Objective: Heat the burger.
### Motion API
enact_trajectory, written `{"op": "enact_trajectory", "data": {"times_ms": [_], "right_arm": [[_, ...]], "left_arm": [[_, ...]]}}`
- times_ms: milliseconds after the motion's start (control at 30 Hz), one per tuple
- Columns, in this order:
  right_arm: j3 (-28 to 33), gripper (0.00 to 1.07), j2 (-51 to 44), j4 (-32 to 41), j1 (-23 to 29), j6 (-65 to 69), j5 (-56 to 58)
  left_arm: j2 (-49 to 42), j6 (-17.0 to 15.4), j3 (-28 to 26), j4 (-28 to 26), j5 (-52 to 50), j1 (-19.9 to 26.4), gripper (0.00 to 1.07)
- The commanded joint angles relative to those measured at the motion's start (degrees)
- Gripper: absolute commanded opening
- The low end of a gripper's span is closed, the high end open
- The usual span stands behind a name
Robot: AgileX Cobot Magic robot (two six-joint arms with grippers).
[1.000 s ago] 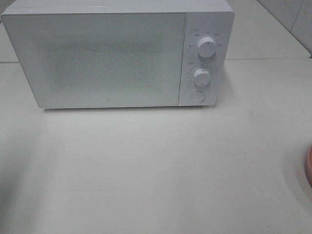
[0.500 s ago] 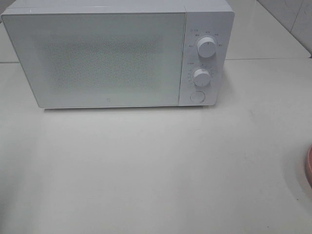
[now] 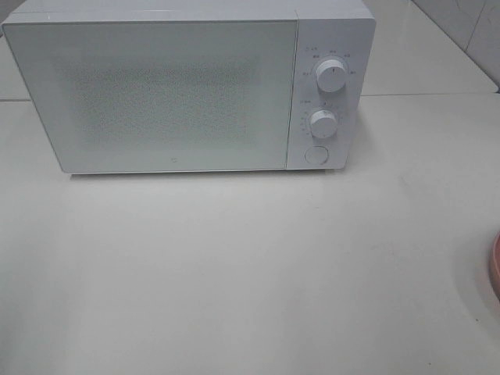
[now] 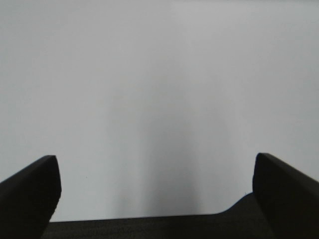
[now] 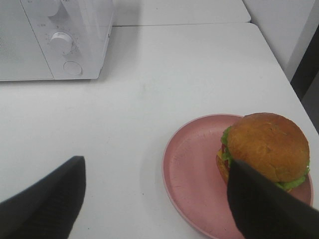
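The burger (image 5: 266, 147), with a golden-brown bun and green lettuce, sits on the right part of a round pink plate (image 5: 192, 169) in the right wrist view. My right gripper (image 5: 155, 164) is open and empty, hovering above the table just short of the plate; one finger (image 5: 259, 204) overlaps the burger's near side in the picture. In the high view the burger is out of frame and only the plate's edge (image 3: 495, 269) shows at the right border. My left gripper (image 4: 155, 164) is open and empty over bare white table. Neither gripper shows in the high view.
A white microwave (image 3: 156, 94) stands at the back of the table with its door shut; two knobs (image 3: 331, 76) and a round button (image 3: 316, 154) are on its right panel. It also shows in the right wrist view (image 5: 30, 50). The table edge (image 5: 294, 92) runs near the plate.
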Motion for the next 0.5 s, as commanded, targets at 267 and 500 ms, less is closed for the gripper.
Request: {"op": "enact_trajectory", "data": {"times_ms": [267, 500], "right_arm": [[0.29, 0.73, -1.43, -0.23, -0.34, -0.17, -0.23], [0.29, 0.73, -1.43, -0.23, -0.34, -0.17, -0.23]], "left_arm": [[-12.32, 0.06, 0.34, 0.0, -0.74, 2.12, 1.0], [-20.05, 0.06, 0.34, 0.0, -0.74, 2.12, 1.0]]}}
